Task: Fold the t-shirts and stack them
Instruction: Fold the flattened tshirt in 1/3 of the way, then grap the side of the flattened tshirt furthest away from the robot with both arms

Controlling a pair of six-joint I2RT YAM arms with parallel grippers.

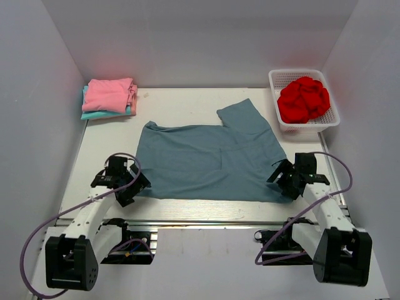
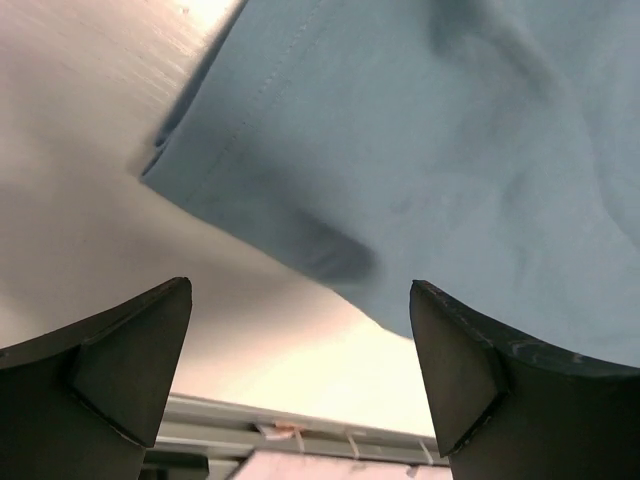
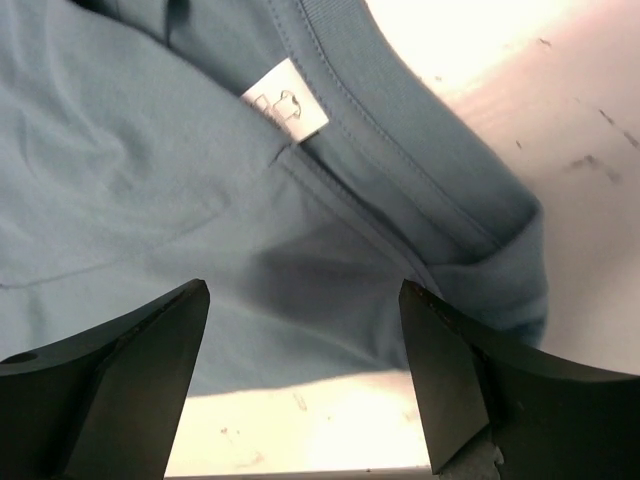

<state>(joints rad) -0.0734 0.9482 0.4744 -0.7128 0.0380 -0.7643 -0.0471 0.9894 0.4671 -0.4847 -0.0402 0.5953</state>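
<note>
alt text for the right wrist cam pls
A dusty blue-grey cloth t-shirt lies on a pale table, its ribbed neckband and small white label facing up. The right gripper, its dark jaws spread open, frames the shirt's edge at the bottom.

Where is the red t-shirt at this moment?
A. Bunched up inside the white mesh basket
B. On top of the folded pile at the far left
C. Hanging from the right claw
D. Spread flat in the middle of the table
A: the red t-shirt sits crumpled inside the white mesh basket at the table's far right corner, and no claw is touching it.
</note>
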